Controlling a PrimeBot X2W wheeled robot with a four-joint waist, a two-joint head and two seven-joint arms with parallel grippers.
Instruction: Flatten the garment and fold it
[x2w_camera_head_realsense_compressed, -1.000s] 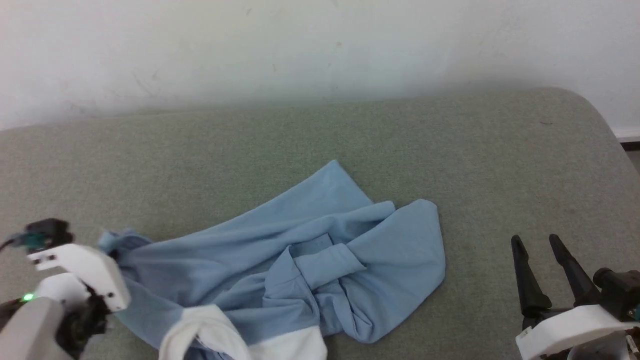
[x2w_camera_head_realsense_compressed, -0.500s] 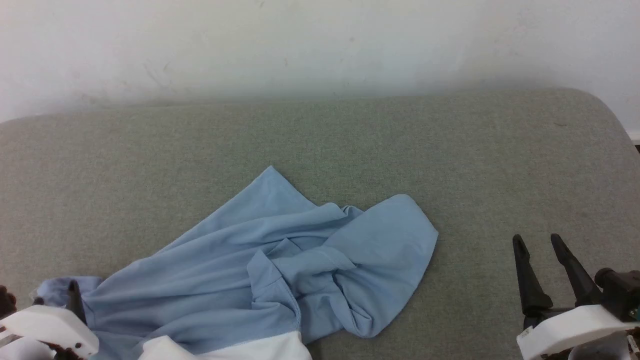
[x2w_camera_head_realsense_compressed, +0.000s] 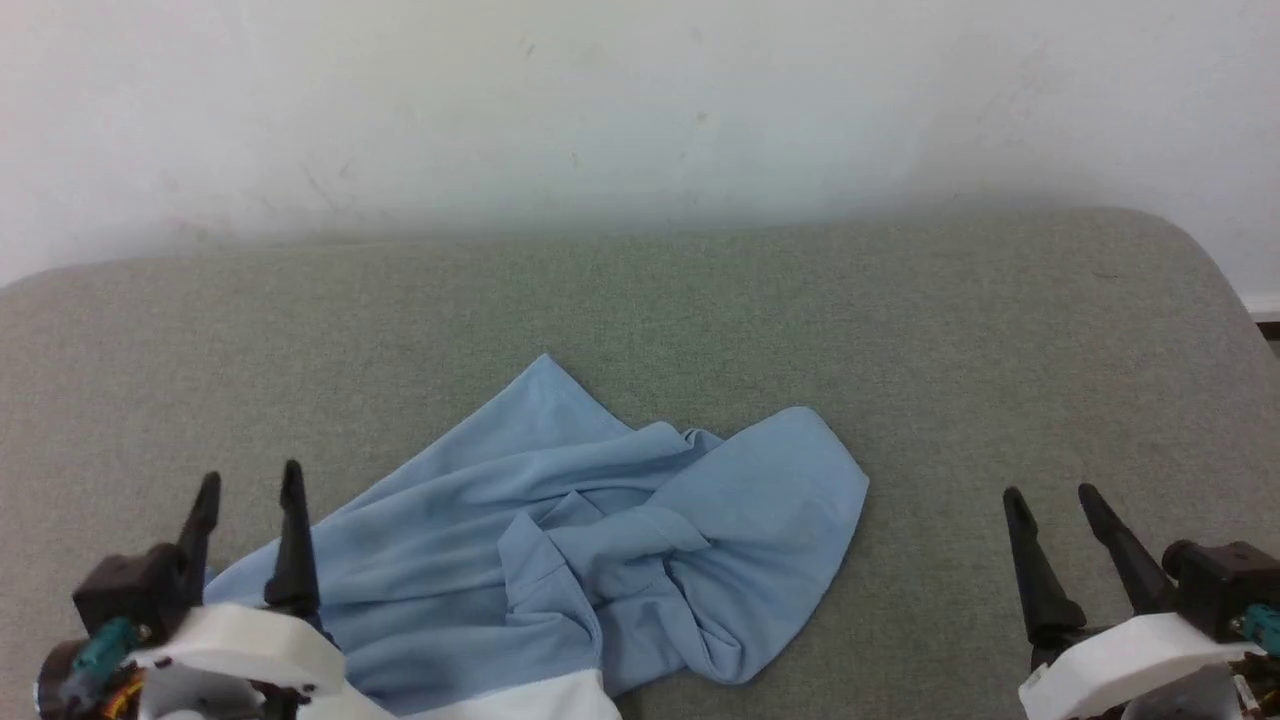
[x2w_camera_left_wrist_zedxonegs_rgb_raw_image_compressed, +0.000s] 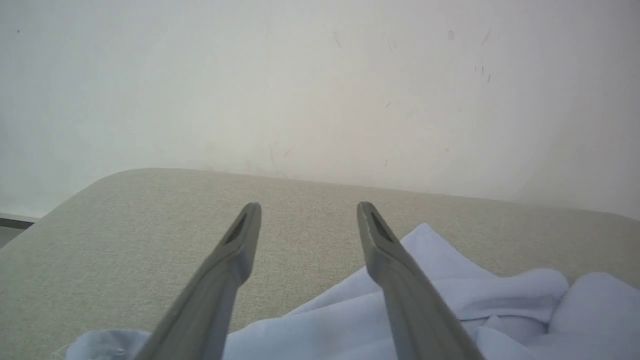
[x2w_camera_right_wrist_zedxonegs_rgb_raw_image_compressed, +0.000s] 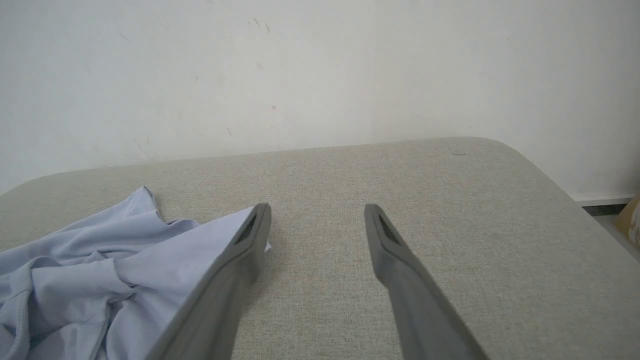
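Note:
The garment (x2w_camera_head_realsense_compressed: 560, 540) is a light blue shirt lying crumpled on the grey-green table (x2w_camera_head_realsense_compressed: 640, 300), with a white band at its near edge by the picture's bottom. It also appears as pale folds in the left wrist view (x2w_camera_left_wrist_zedxonegs_rgb_raw_image_compressed: 450, 310) and the right wrist view (x2w_camera_right_wrist_zedxonegs_rgb_raw_image_compressed: 95, 270). My left gripper (x2w_camera_head_realsense_compressed: 250, 485) stands open at the lower left, over the garment's left end, with nothing between its fingers (x2w_camera_left_wrist_zedxonegs_rgb_raw_image_compressed: 235, 250). My right gripper (x2w_camera_head_realsense_compressed: 1050, 495) is open at the lower right, apart from the cloth, over bare table.
A white wall (x2w_camera_head_realsense_compressed: 640, 100) runs behind the table. The table's rounded right corner (x2w_camera_head_realsense_compressed: 1200, 250) drops to a strip of floor. A brown box corner (x2w_camera_right_wrist_zedxonegs_rgb_raw_image_compressed: 631, 220) sits beyond that edge in the right wrist view.
My left gripper has let go of the garment's left end, opened and swung to point up the view. The garment now lies slack. The head camera shifted slightly.

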